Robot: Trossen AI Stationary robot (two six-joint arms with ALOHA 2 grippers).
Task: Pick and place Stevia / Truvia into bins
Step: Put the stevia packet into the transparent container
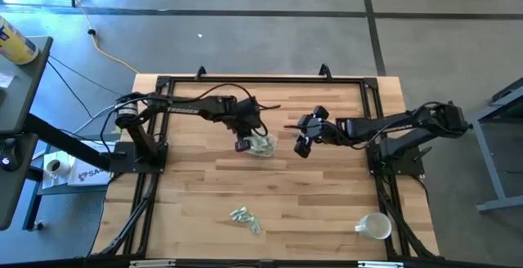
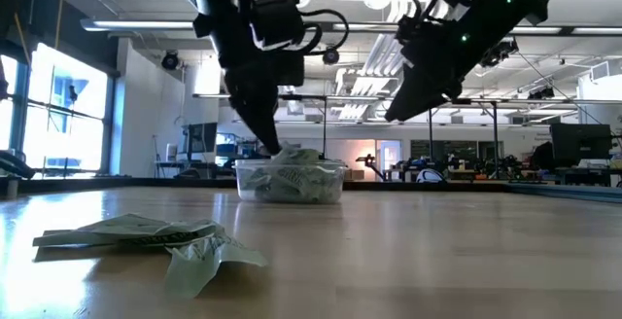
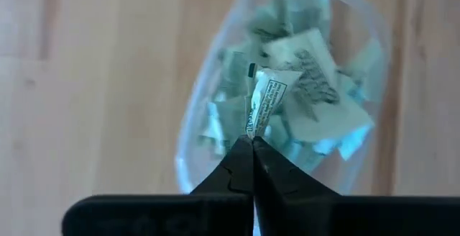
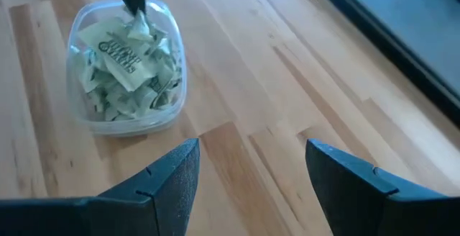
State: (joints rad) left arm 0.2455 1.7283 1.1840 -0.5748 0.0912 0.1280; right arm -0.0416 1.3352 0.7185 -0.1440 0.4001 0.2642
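Pinching one sachet [image 3: 267,105] over the bowl [image 3: 205,92], the left gripper [image 3: 251,144] means to drop it in (right gripper [image 4: 248,168] waits nearby, fingers wide apart).

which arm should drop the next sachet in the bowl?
Left. Its hand is shut on a sachet directly over the clear bowl. The right hand is open and empty, hovering beside the bowl.
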